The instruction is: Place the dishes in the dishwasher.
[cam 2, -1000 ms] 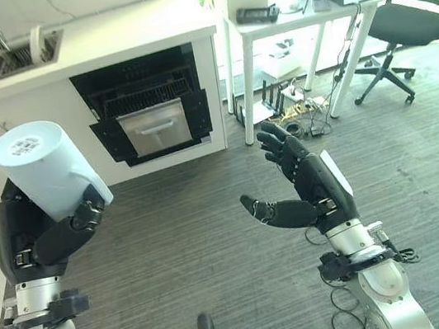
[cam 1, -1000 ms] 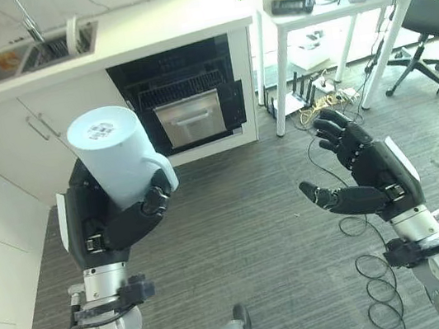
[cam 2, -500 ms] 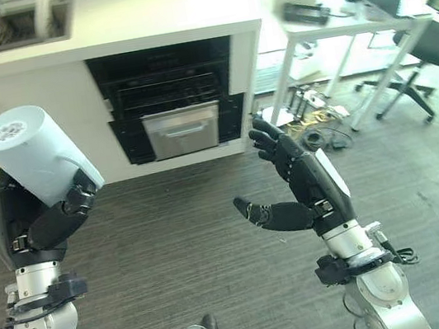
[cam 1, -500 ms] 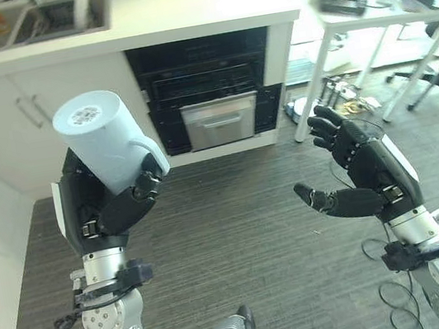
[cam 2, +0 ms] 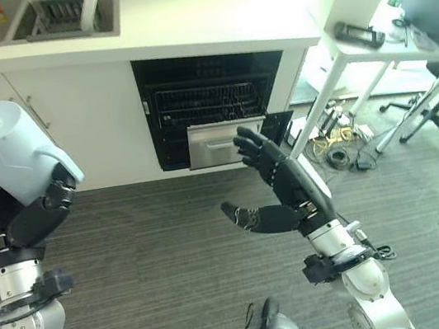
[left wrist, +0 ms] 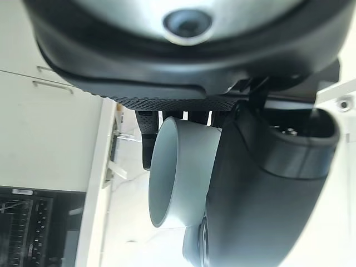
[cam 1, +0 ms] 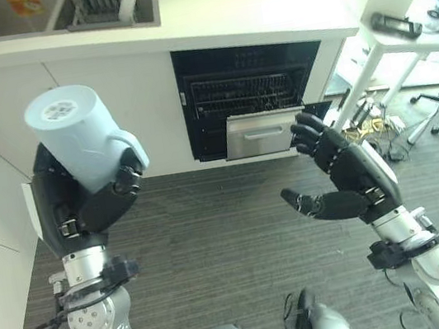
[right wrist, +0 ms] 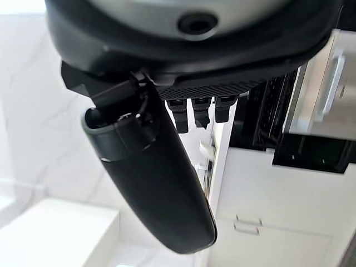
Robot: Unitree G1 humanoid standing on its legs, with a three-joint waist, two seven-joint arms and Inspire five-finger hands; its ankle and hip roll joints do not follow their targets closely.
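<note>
The robot's left hand (cam 1: 85, 211) is gripping a pale blue cylindrical mug (cam 1: 83, 144), with dark fingers (cam 1: 126, 182) curling round the mug's handle side. The mug is sitting inverted and slightly tilted in the grasp: its closed base is facing up toward the head camera, and its long axis is leaning away from vertical. In the left wrist view the mug's open rim (left wrist: 167, 172) is showing just past the palm, confirming that the hand is wrapping the body of the mug.

Ahead of the robot, the built-in black dishwasher (cam 1: 246, 97) is standing open beneath the white countertop (cam 1: 264, 24). Its dark wire rack (cam 1: 246, 93) is visible inside the cavity, and its silver-faced lower door (cam 1: 258, 132) is hanging part-way down. The dishwasher lies forward and to the right of the mug, well apart from it, with grey striped carpet (cam 1: 216, 248) between.

The robot's right hand (cam 1: 348, 182) is holding nothing; its fingers are extending in a relaxed spread, palm turned inward. This hand is nearer to the dishwasher opening than the left hand, lying almost in line with the door. Judging from this layout, the loaded left hand will have to travel forward and rightward across the body line to reach the rack, and the mug's axis needs little correction, since it is already mouth-down.
</note>
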